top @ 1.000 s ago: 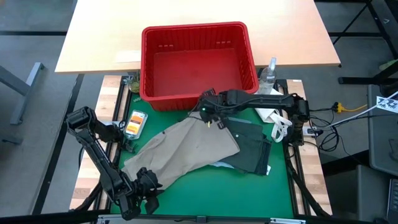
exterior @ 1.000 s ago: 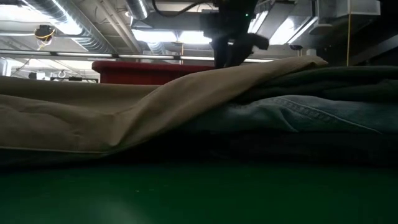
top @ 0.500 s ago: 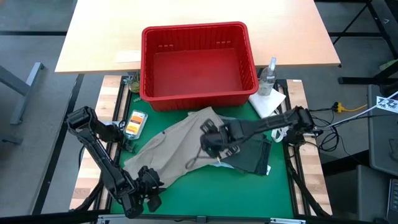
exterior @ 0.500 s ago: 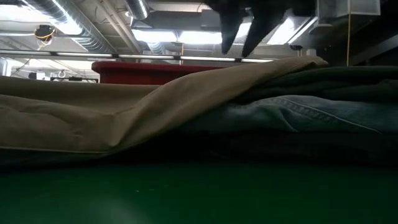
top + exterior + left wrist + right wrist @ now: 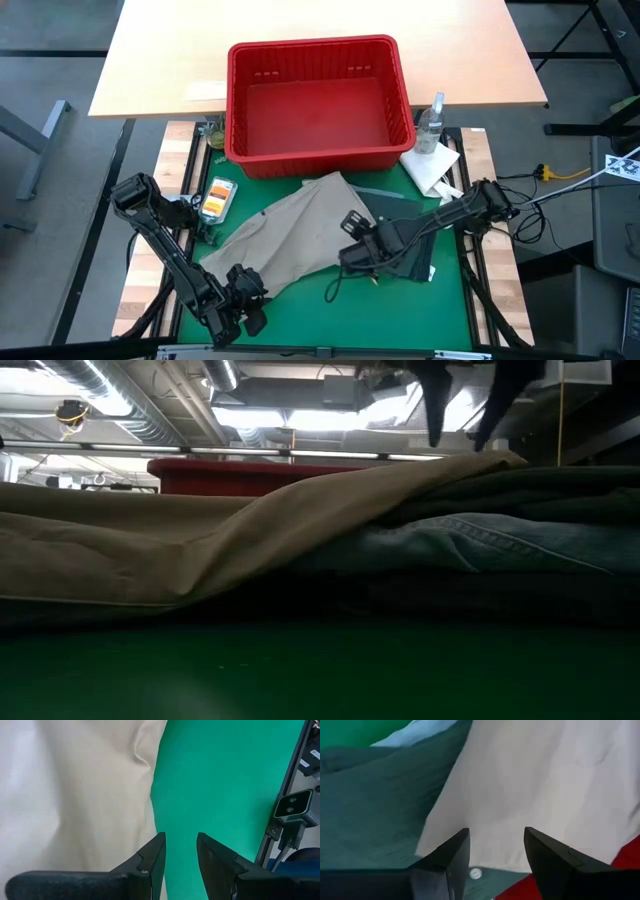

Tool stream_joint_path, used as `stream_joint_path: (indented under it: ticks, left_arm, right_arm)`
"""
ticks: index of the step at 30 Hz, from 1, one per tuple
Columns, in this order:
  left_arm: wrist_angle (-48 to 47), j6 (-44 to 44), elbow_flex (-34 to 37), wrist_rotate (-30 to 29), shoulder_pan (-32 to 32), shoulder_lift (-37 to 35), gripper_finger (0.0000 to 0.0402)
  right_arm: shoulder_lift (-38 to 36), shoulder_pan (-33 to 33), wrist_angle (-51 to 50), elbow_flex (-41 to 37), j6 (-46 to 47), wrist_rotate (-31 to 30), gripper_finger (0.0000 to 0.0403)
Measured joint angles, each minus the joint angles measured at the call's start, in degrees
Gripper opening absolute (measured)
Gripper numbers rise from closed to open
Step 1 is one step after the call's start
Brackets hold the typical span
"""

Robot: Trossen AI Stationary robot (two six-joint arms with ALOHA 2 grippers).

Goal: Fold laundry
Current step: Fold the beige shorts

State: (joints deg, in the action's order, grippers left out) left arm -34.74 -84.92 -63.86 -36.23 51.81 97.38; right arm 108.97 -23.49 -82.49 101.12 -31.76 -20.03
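Note:
The beige khaki piece (image 5: 290,235) lies spread slantwise on the green mat. In the low view its right part (image 5: 330,490) drapes over the light blue denim (image 5: 480,545) and the dark olive green piece (image 5: 410,235). My right gripper (image 5: 355,255) hangs open above the near edge of this pile, and its wrist view shows khaki (image 5: 545,780) and olive cloth (image 5: 380,805) below the fingers. My left gripper (image 5: 240,305) stands open at the front left, over the khaki's near edge (image 5: 150,795) and the bare mat (image 5: 225,775).
A red plastic basket (image 5: 315,100) stands at the far side of the mat. A white cloth (image 5: 430,165) and a spray bottle (image 5: 432,120) are at the far right, and a small packet (image 5: 217,198) lies at the left. Bare mat (image 5: 330,310) shows along the near edge.
My right gripper has swung from the khaki's far end by the basket toward the table's near edge, rolling as it went, and stays open. The garments lie as before.

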Motion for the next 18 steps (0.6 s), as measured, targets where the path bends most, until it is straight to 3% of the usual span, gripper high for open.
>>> stream_joint_path:
  ticks: [13,15,18]
  left_arm:
    - [-0.02,-0.01,0.0,0.59,0.0,0.06,0.0105]
    - [-0.22,-0.01,0.0,4.38,0.0,0.07,0.0105]
    - [-0.79,-0.45,0.0,15.09,0.0,0.07,0.0105]
  right_arm:
    - [0.0,-4.73,-0.7,-0.74,3.47,0.1,0.0186]
    - [0.0,-5.18,-0.27,-0.74,3.47,0.1,0.0186]
    - [0.0,-5.2,0.9,-0.74,3.47,0.11,0.0186]
